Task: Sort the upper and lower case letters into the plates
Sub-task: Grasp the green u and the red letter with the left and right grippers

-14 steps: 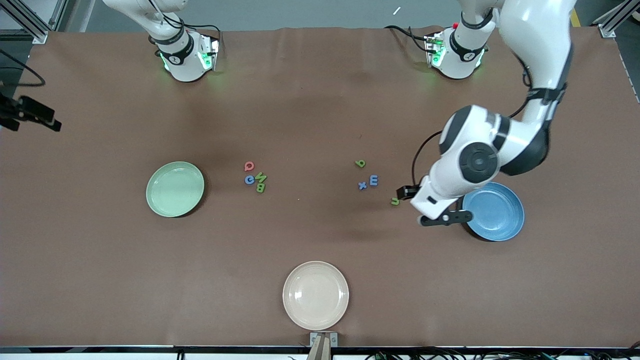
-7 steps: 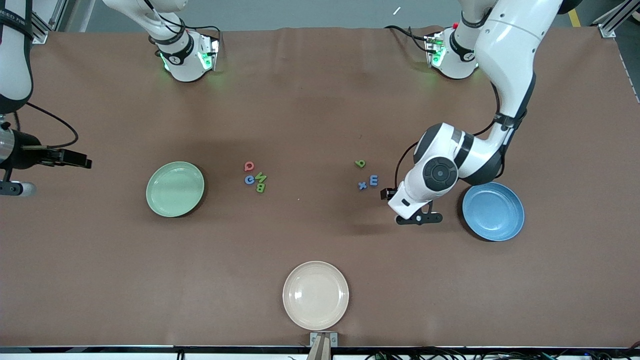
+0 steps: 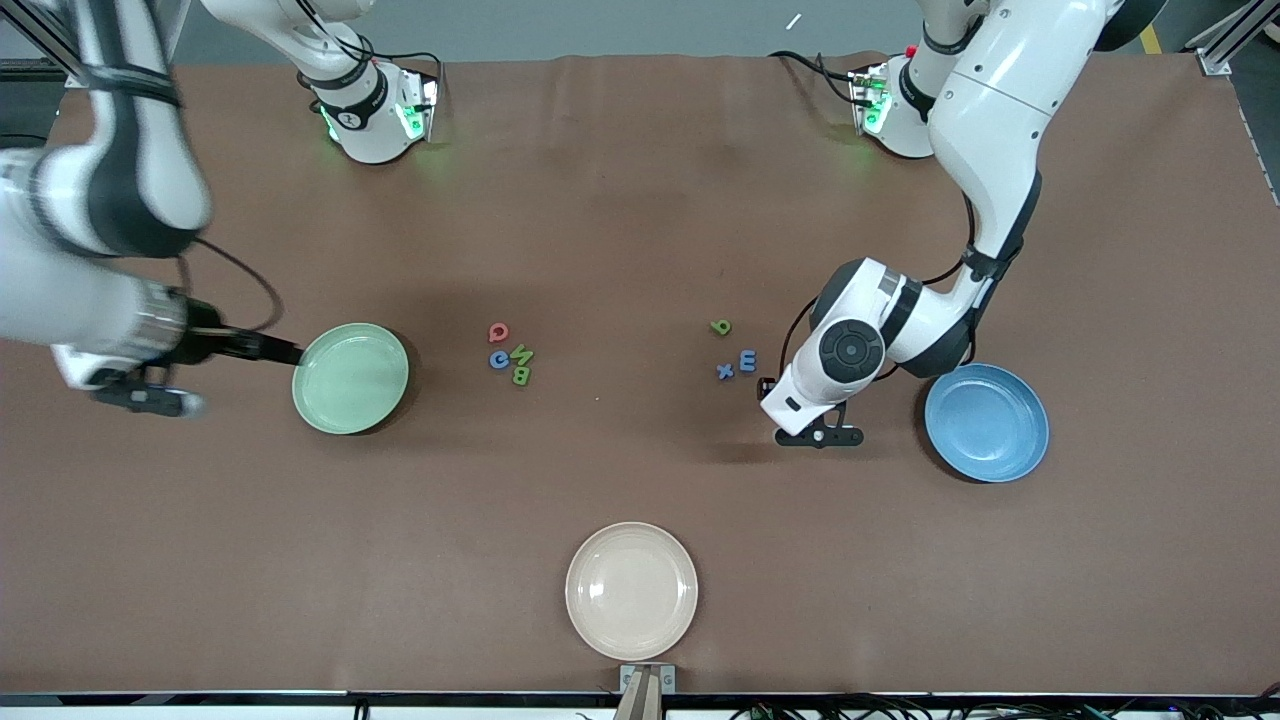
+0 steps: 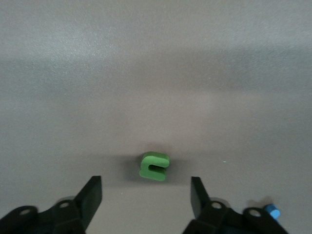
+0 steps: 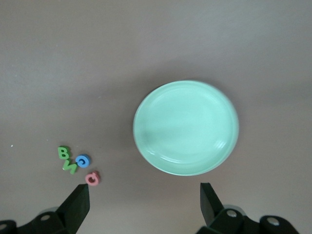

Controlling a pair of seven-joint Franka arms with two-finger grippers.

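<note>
The left gripper (image 4: 145,195) hangs low over the brown table (image 3: 640,250), fingers spread either side of a small green foam letter u (image 4: 154,165), set to pinch it. That suits the round mid-blue plate (image 3: 986,422) just beside it, toward the left arm's end, empty. The right gripper (image 5: 144,204), jaws wide and holding nothing, hovers by the pale mint-green plate (image 3: 350,378), also empty, toward the right arm's end; the red, blue and green letters (image 3: 511,356) lie beside that plate.
</note>
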